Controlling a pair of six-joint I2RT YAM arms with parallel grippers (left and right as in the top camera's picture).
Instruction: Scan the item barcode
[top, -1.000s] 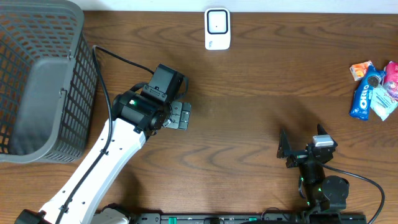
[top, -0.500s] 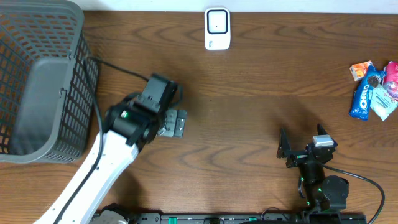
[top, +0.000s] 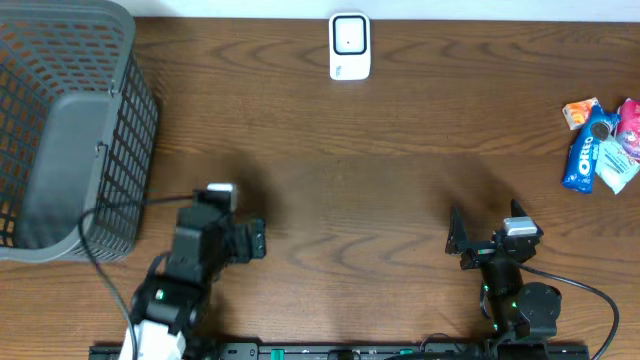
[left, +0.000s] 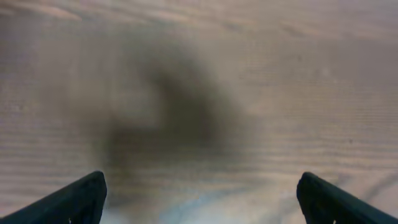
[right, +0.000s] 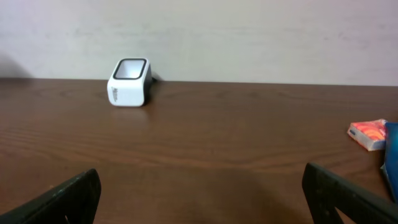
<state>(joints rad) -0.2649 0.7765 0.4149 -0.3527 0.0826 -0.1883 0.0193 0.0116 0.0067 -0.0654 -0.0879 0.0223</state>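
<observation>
**Both claws wide apart and empty; items untouched at right edge**

- Left claw (left: 199, 200): fingers spread wide, nothing between them. It sits low over the brown wood-grain tabletop (top: 400, 150), near the near edge and left of centre. Its wrist view is blurred and shows only bare wood and a dark shadow.
- Right claw (right: 202, 198): fingers just as wide apart, also empty. It sits near the near edge, right of centre, and faces the far edge.
- White box-shaped barcode scanner (top: 349, 45): stands at the middle of the far edge with its dark-framed window facing up. In the right wrist view it is ahead and to the left, against the pale wall. It is well apart from both claws.
- The items lie in a small cluster at the right edge, toward the far right corner. They are a blue Oreo packet (top: 582, 160), a small orange packet (top: 578, 113) on the far-left side of the pile, a pink packet (top: 630, 118) cut off by the frame, and a white-and-teal packet (top: 617, 165) just beside the Oreo one. The packets touch or overlap. No barcode is legible in any view.
- The right claw is the closer one to the cluster but is well apart from it. The right wrist view catches only the orange packet and a sliver of blue at its right border.
- Dark grey plastic mesh basket (top: 130, 130): fills the far left corner, and its near wall is close to the left arm. I can't tell what, if anything, is inside.
</observation>
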